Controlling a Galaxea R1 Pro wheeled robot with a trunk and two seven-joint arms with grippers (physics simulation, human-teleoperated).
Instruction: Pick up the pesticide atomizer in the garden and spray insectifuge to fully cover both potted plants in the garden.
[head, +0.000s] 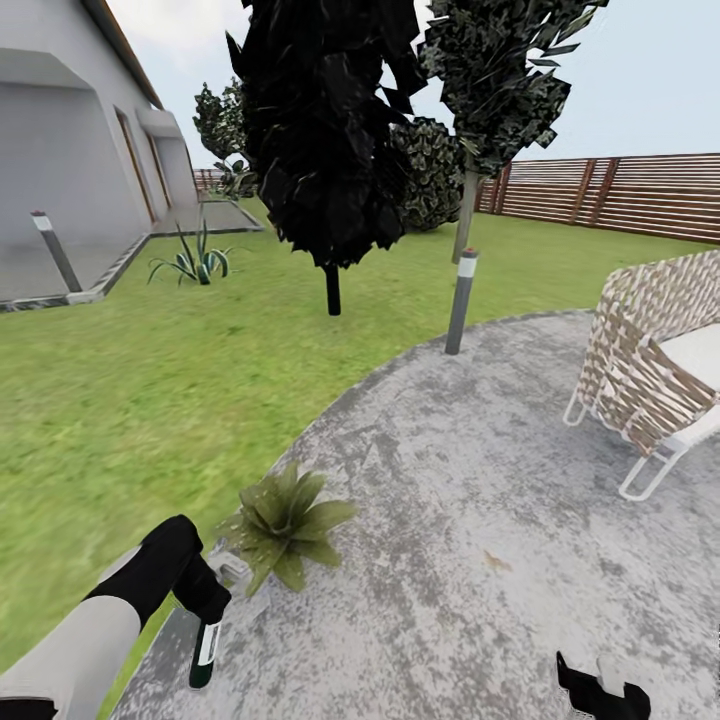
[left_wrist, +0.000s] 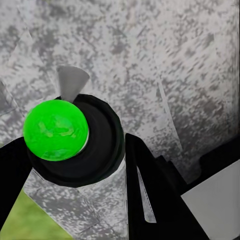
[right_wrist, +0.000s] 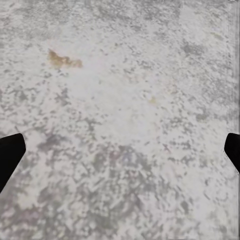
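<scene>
My left gripper (head: 208, 622) is shut on the pesticide atomizer (head: 204, 655), a small dark-green bottle with a pale label, hanging upright just above the patio edge. In the left wrist view the atomizer (left_wrist: 95, 150) is seen from above, its top glowing bright green, with black fingers (left_wrist: 150, 195) on both sides of it. One potted plant (head: 287, 522), a rosette of pointed green leaves in a little grey pot, stands just right of and beyond the bottle. The other potted plant is out of view. My right gripper (head: 602, 692) hangs open over bare paving, fingertips (right_wrist: 9, 155) wide apart.
The round grey patio (head: 470, 520) meets the lawn (head: 130, 400) on the left. A grey bollard (head: 460, 302) stands at the patio's far edge and a wicker chair (head: 650, 370) at the right. Beyond are dark trees (head: 330, 150), a striped-leaf plant (head: 192, 262), a house and a wooden fence (head: 620, 190).
</scene>
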